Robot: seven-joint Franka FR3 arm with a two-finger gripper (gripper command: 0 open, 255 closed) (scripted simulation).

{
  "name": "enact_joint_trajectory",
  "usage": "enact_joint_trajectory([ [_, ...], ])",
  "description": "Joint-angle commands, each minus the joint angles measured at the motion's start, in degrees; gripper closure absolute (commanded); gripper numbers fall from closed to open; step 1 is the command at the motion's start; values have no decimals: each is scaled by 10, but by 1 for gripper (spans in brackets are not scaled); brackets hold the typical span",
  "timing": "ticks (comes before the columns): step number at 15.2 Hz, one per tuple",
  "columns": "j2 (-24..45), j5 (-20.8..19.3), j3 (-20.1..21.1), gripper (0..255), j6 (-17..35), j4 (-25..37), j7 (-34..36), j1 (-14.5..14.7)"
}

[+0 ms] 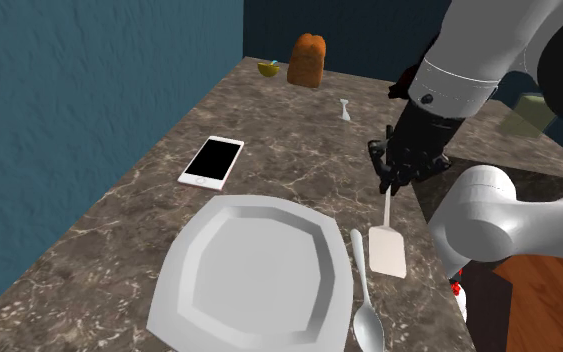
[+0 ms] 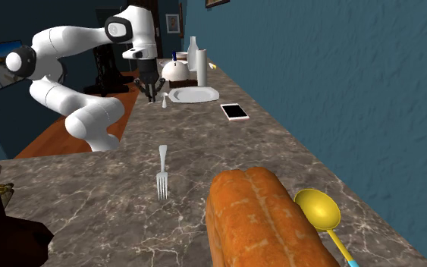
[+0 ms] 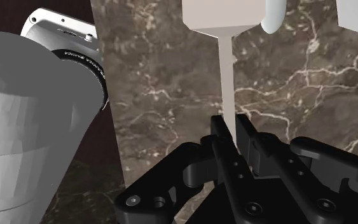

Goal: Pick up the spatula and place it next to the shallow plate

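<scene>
A white spatula (image 1: pixel 387 250) lies lengthwise beside the big white shallow plate (image 1: pixel 252 272), on the side of the stand, with its blade toward the counter's near edge. My black gripper (image 1: pixel 388 187) is shut on the far end of its thin handle. In the wrist view the fingers (image 3: pixel 220 132) clasp the handle, and the spatula's blade (image 3: pixel 222 14) points away from the hand. I cannot tell whether the blade touches the counter. From the second exterior view the gripper (image 2: pixel 152 94) hangs just beside the plate (image 2: pixel 194 94).
A silver spoon (image 1: pixel 366 300) lies between plate and spatula. A phone (image 1: pixel 211 161) rests beyond the plate. Farther along the dark marble counter are a fork (image 2: pixel 162 173), a loaf of bread (image 2: pixel 261 220) and a yellow spoon (image 2: pixel 318 208). Blue walls border the counter.
</scene>
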Motion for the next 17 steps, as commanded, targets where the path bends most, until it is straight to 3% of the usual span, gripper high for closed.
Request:
enact_joint_trajectory([
  [1, -7, 6, 6, 255, 10, -17, 1, 4],
  [7, -25, 24, 24, 255, 39, -65, 1, 15],
  [14, -25, 24, 24, 255, 39, -65, 1, 15],
  [15, -25, 24, 24, 0, 39, -65, 1, 15],
  [17, -25, 24, 24, 0, 39, -65, 1, 15],
])
